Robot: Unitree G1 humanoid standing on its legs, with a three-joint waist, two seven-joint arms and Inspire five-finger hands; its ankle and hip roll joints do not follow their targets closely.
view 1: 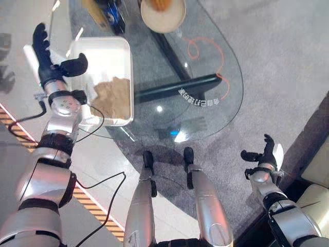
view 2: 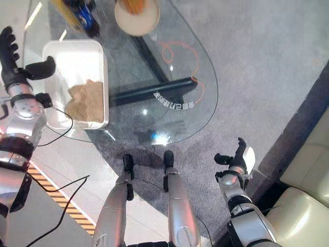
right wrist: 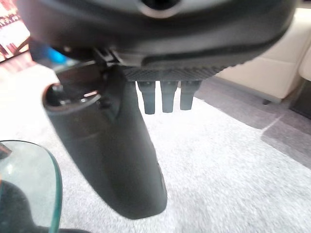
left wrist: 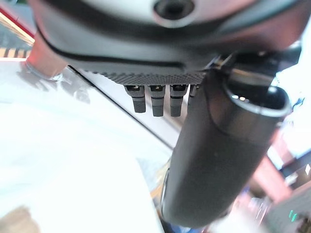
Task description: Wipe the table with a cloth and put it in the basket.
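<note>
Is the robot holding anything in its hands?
No. Both the left hand and right hand are open; the cloth lies in the basket.

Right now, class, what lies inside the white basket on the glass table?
Inside the white basket lies a crumpled tan cloth, at the end nearer the robot. Whatever is beneath the cloth is covered. The left hand hovers open beside the basket.

At the head views' top edge, a round tan dish [view 1: 163,15] and a blue object [view 1: 114,15] on the glass counter [view 1: 216,67] are cut off and cannot be identified. The left arm overlaps the white basket's [view 1: 110,56] near corner, hiding part of its rim.
</note>
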